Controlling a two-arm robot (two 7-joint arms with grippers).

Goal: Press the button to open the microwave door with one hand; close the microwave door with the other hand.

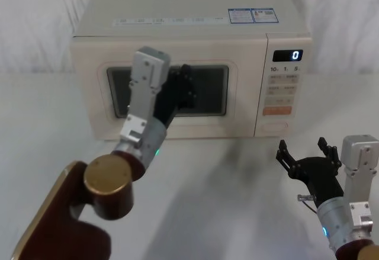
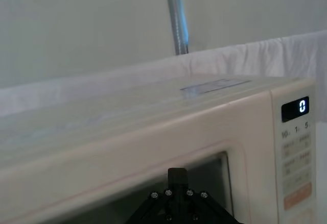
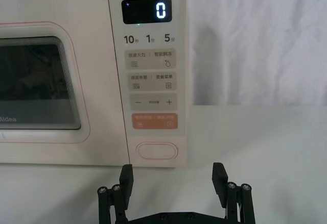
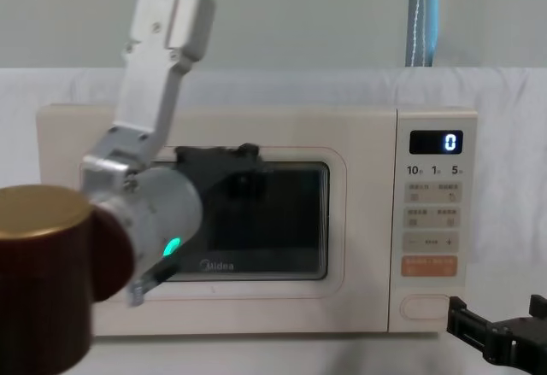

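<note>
On your left, the left gripper (image 1: 180,88) is up against the microwave door (image 1: 234,103), in front of the upper part of the dark glass window (image 4: 291,221); its arm rises from the table and covers the window's left half in the chest view. You cannot tell from any view whether its jaws are apart or together, since the black clamp body blends into the glass. The door sits flush with the cream front, and a small Midea logo (image 4: 211,265) shows at the bottom of the window.

Moving right, the control panel (image 1: 284,88) carries a lit display reading 0 (image 3: 160,11), rows of grey-printed keys, an orange key (image 3: 155,121) and, lowest, the button (image 3: 157,151), a wide blank pill shape.

Farther right and nearer to you, the right gripper (image 1: 310,153) hovers above the white table (image 1: 225,212) with its jaws spread wide apart and nothing between them. In the right wrist view the button lies ahead of the gap between its fingertips (image 3: 219,172), apart from them, with nothing between
</note>
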